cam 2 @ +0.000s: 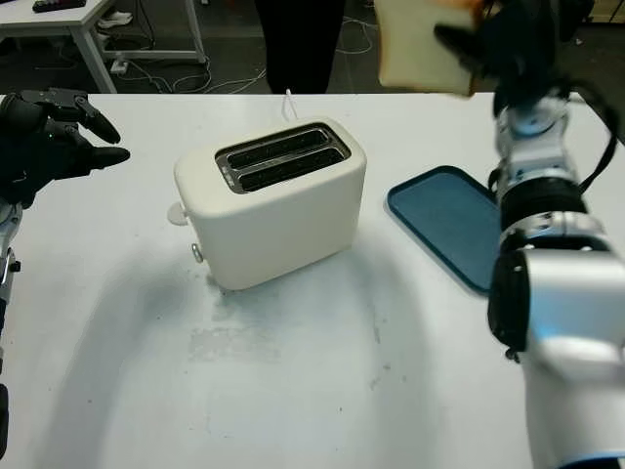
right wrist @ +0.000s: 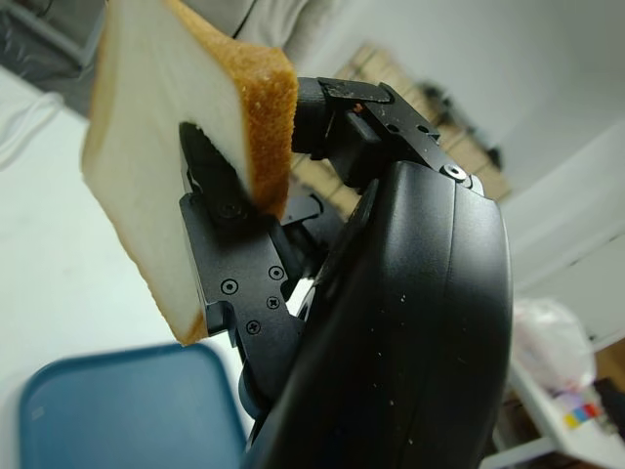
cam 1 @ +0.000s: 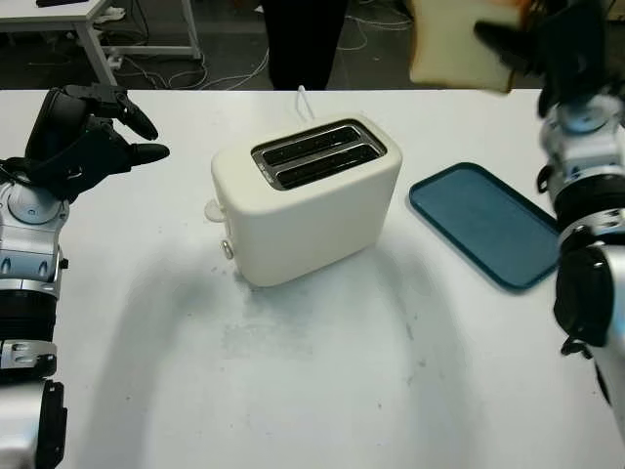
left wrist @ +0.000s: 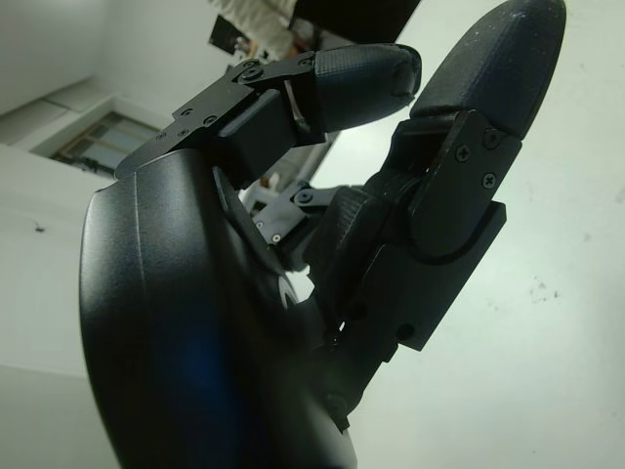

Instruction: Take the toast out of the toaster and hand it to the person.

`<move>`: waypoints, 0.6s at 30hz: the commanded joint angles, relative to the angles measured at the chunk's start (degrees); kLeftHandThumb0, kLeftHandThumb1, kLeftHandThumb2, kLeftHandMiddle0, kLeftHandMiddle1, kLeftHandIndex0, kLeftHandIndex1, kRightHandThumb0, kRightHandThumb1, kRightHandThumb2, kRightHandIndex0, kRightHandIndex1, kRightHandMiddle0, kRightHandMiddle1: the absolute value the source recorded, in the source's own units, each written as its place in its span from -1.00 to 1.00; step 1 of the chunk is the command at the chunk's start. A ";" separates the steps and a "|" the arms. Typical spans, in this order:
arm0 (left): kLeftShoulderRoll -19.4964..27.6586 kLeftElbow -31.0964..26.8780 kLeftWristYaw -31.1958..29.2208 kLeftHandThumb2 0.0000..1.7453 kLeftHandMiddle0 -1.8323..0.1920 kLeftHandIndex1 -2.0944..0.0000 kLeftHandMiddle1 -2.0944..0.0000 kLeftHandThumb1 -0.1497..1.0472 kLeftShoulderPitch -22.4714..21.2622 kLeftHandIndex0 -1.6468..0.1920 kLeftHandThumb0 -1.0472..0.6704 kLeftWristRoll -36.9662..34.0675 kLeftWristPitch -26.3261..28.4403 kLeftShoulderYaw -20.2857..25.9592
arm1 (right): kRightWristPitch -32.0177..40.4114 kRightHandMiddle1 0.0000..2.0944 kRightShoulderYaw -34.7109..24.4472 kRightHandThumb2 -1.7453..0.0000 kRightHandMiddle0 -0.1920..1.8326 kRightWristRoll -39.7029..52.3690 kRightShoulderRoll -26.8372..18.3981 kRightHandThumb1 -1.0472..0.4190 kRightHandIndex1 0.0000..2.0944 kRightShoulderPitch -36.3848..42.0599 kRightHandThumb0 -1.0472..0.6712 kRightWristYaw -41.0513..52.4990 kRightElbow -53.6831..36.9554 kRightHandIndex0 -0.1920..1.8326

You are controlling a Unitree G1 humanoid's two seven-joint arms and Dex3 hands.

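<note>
Toast lifted clear, ready for handover.

Right robot hand (cam 2: 508, 44) raised high above the far right of the bench (cam 1: 322, 391), pinching 1 slice of toast (cam 1: 459, 44) upright; toaster (cam 1: 308, 200) mid-bench with 2 empty slots, blue tray (cam 1: 483, 225) beside it. Left robot hand (cam 1: 83, 132) open, hovering far left. Best extended steadily toward the person (cam 1: 303, 39) beyond the bench, pinch kept firm until taken.

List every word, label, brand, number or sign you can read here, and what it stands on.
None can be read.
The toaster, the blue tray and the toast held in the right hand show no lettering.
The left hand, open above the table's left side, shows bare screws and no marks.
</note>
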 commanded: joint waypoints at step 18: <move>-0.24 0.44 -0.23 -1.00 -0.28 -0.06 -0.02 0.41 -0.08 -0.28 -1.00 -0.46 1.01 -0.50 | 2.91 0.67 -3.62 0.87 -0.31 1.99 6.21 -0.83 0.67 3.37 0.37 -4.05 3.14 -0.11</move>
